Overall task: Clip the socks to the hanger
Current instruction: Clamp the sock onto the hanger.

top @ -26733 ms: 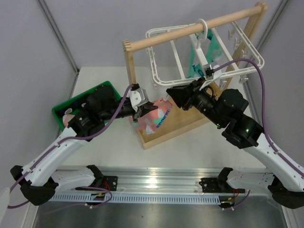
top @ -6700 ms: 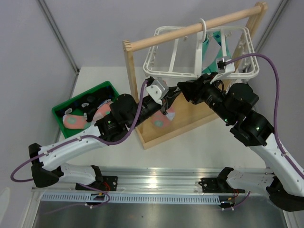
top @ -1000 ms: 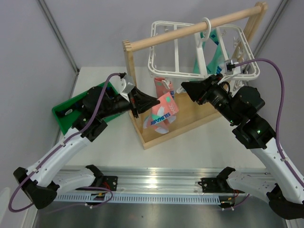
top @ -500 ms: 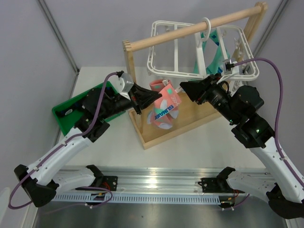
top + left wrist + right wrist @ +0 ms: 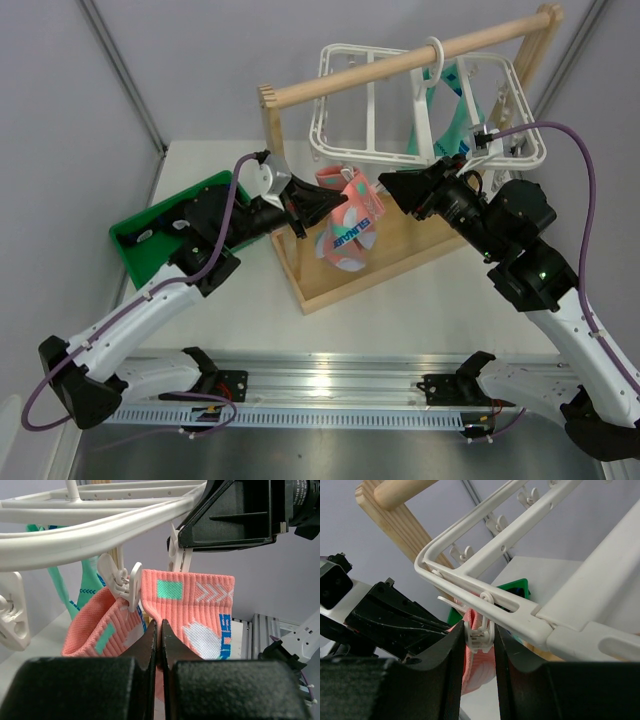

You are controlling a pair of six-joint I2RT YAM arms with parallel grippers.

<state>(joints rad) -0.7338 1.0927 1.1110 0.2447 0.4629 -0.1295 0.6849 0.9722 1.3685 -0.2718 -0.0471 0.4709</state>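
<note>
A salmon-pink sock (image 5: 350,238) with teal and blue marks hangs from my left gripper (image 5: 338,206), which is shut on its cuff edge (image 5: 159,622). The cuff (image 5: 197,592) reaches up to a white clip (image 5: 176,556) under the white hanger (image 5: 345,152). My right gripper (image 5: 384,186) is shut on that clip (image 5: 481,636), squeezing it, with pink fabric (image 5: 479,667) right below. A second salmon sock (image 5: 97,630) hangs from a neighbouring clip (image 5: 125,586) on the left.
The hanger hooks over the round rod (image 5: 400,62) of a wooden rack whose base (image 5: 330,285) sits under the socks. Teal-green socks (image 5: 452,112) hang at the hanger's far side. A green bin (image 5: 140,245) stands at the left of the table.
My left gripper has carried the sock up and to the right, bringing its cuff to the clip that my right gripper squeezes. The right arm has moved a little to the right.
</note>
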